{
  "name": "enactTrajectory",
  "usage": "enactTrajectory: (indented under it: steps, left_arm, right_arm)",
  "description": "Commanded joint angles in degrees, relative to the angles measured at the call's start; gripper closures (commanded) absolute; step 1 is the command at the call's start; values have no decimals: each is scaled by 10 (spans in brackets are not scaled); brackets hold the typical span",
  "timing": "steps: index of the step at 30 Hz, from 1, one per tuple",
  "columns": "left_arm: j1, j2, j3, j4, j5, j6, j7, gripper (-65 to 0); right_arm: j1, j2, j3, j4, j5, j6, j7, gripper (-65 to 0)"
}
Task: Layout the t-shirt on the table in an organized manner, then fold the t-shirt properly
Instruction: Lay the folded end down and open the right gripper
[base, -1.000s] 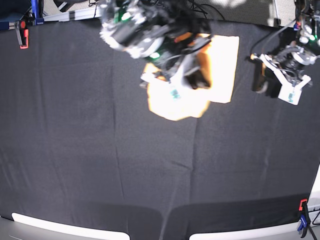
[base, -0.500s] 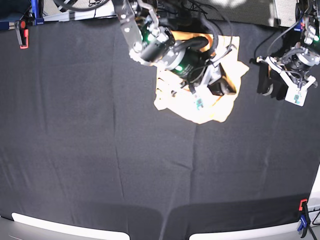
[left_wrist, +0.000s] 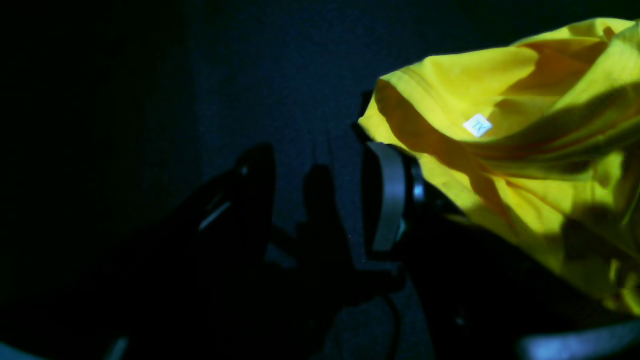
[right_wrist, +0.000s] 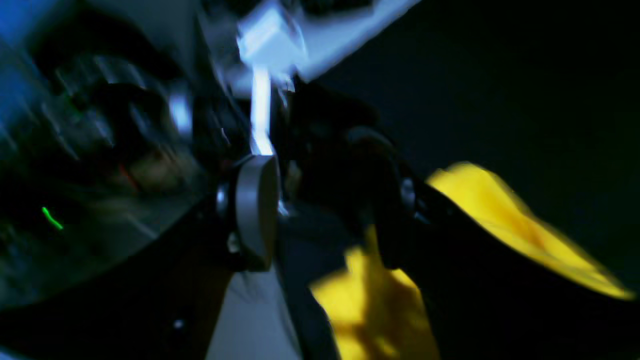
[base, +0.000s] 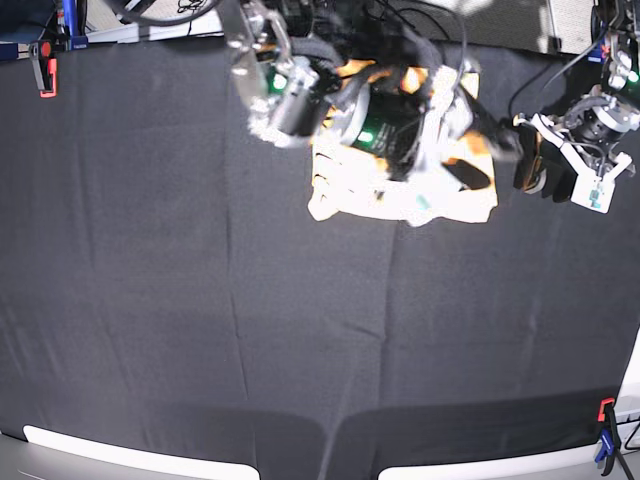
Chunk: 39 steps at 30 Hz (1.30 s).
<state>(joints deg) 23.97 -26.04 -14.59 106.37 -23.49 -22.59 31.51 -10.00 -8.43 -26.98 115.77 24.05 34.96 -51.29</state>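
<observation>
The pale yellow-orange t-shirt (base: 350, 195) lies crumpled at the far middle of the black table (base: 200, 320), partly hidden under my right arm. My right gripper (base: 485, 155) is blurred over the shirt's right edge. In the right wrist view the right gripper (right_wrist: 325, 215) is open, with t-shirt cloth (right_wrist: 370, 300) just below its fingers and nothing gripped. My left gripper (base: 540, 170) hovers just right of the shirt. The left wrist view shows the left gripper (left_wrist: 320, 190) open and empty, the t-shirt (left_wrist: 500, 100) with its small neck label close beside one finger (left_wrist: 387, 200).
Red clamps sit at the far left edge (base: 45, 65) and the near right edge (base: 605, 410). A white rim (base: 130, 455) runs along the front. Cables and arm bases crowd the back edge.
My right arm swung rightward over the shirt and its jaws opened, letting the cloth go. The shirt dropped into a wider, flatter heap. The left arm barely moved.
</observation>
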Motion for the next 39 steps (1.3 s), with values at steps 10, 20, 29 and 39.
enactTrajectory:
  steps: [10, 20, 29, 39]
  left_arm:
    - [-2, -8, -4, 10, -5, 1, -13, -258]
    - [-2, -8, -4, 10, -5, 1, -14, -258]
    - [-2, -8, -4, 10, -5, 1, -16, -258]
    - [-2, -8, -4, 10, -6, 1, -19, -258]
  right_arm:
    - [-26, 4, 5, 86, -196, -104, -62, -290]
    - [-35, 15, 176, 82, -112, -111, -82, -290]
    - [-34, 14, 212, -9, -24, -64, -112, -290]
    - [-32, 13, 72, -60, -24, -47, -50, -290]
